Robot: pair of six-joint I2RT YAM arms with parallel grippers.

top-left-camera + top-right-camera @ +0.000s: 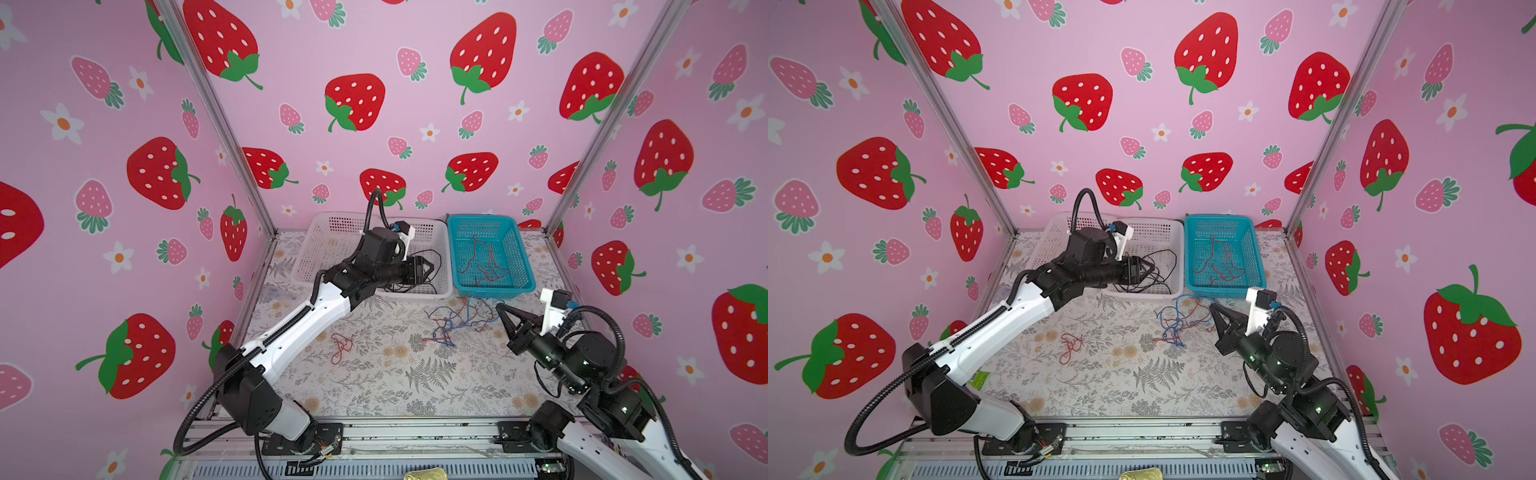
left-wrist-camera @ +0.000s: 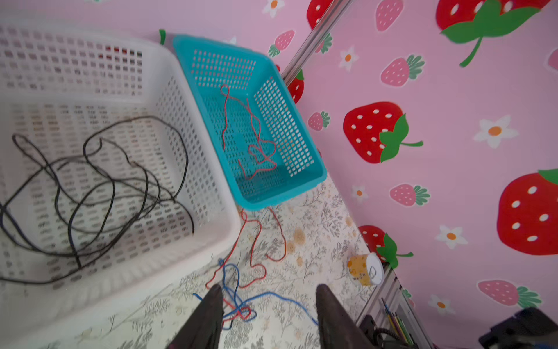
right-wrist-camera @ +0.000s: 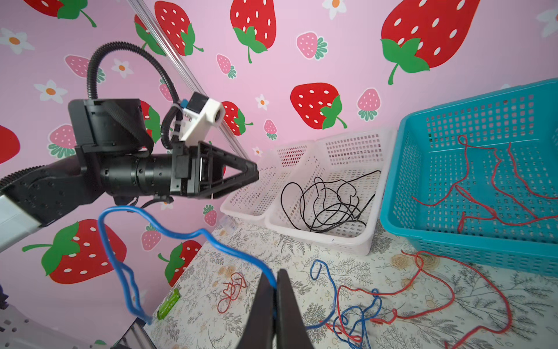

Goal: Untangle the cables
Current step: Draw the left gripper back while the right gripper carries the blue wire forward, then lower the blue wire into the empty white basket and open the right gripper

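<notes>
Table: a flat table with a grey fern-and-flower cloth (image 1: 374, 386), under both arms.
White basket: a big white plastic basket full of holes (image 1: 332, 237), right under the left gripper (image 1: 430, 266).
Blue-green basket: a smaller blue-green plastic basket with holes (image 1: 521, 253), just past the left gripper's tips and behind the right gripper (image 1: 501, 308).
Left gripper: its fingers (image 2: 211, 305) stand apart and hold nothing.
Right gripper: its fingers (image 3: 283, 296) are squeezed tight on a thin blue cable (image 3: 181, 234) that loops up from the tips.
Tangle: thin red and blue cables in a knot (image 1: 446, 328) on the table, just beside the right gripper's tips. The blue cable looks joined to it, but the fingers hide that part.
Black cables: thin black cables (image 3: 324, 208) in the white basket, below the left gripper.
Red cable: a thin red cable (image 2: 259, 151) in the blue-green basket.
Little red cable: a small red bunch (image 1: 341, 345) alone on the table, well apart from both grippers.
</notes>
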